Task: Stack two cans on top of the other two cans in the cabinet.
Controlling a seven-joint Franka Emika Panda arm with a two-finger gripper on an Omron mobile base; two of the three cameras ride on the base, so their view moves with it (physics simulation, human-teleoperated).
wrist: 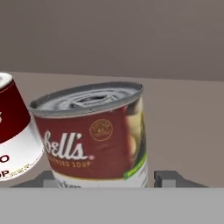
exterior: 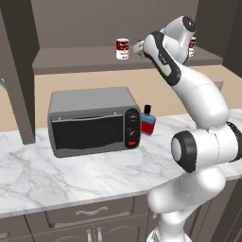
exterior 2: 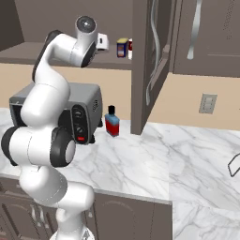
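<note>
Red above a pale cream-green label, the small tin with a grey ridged lid (wrist: 92,140) stands upright right in front of your hand camera, on the brown shelf of the dark brown wooden wall cabinet (exterior: 71,59). The 2 dark fingertips (wrist: 168,178) sit low on either side of that tin, 1 to each side of its base. The fingers are spread with the tin between them, and you cannot tell from here whether the pads are touching its sides. Just to its left in the hand view stands a red-over-white can (wrist: 11,131), close beside it, with a narrow gap showing between them.

From the left base view, the white arm reaches up to the shelf, and the gripper (exterior: 138,47) is at shelf height, mostly hidden by the wrist. The same red-over-white can (exterior: 122,49) stands upright on the shelf just left of the gripper, and another red-and-white tin (exterior: 192,47) peeks out behind the arm's upper joint. In the right base view, a dark blue and yellow can (exterior 2: 122,47) stands further along the shelf, near the cabinet's side panel.

Below, on the white marble counter (exterior: 71,175), you have a grey toaster oven (exterior: 92,120) with a small red-and-blue bottle with a black cap (exterior: 148,122) just beside it.
</note>
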